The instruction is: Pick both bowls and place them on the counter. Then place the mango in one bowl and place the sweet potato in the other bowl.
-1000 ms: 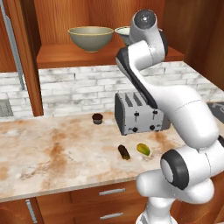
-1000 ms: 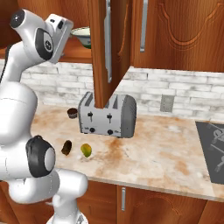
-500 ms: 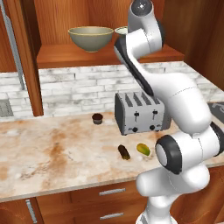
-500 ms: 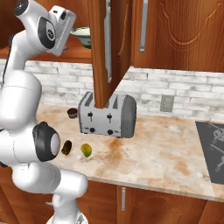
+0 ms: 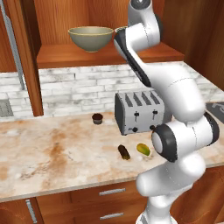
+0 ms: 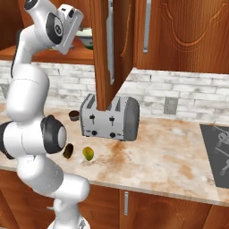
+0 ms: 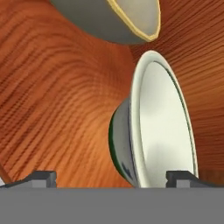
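Note:
Two bowls stand on the wooden shelf (image 5: 109, 54). The olive-grey bowl (image 5: 91, 38) with a yellowish rim (image 7: 118, 17) is at the left. The white bowl with a green outside (image 7: 153, 127) is close in front of the hand; a sliver of it (image 5: 119, 29) peeks from behind the arm, and it (image 6: 85, 32) also shows by the cabinet door. My gripper (image 7: 111, 179) is open at shelf height, its right fingertip (image 7: 183, 178) near the white bowl's rim. My gripper (image 6: 78, 26) points at that bowl. On the counter lie the yellow-green mango (image 5: 143, 149) and the dark sweet potato (image 5: 124, 152), side by side.
A silver toaster (image 5: 139, 111) stands behind the mango, with a small brown cupcake-like thing (image 5: 97, 118) to its left. An open cabinet door (image 6: 105, 49) hangs just right of the hand. A stove top (image 6: 219, 147) is at the far right.
The arm has risen and the hand has moved closer to the bowls on the shelf. Mango, sweet potato and toaster have not moved.

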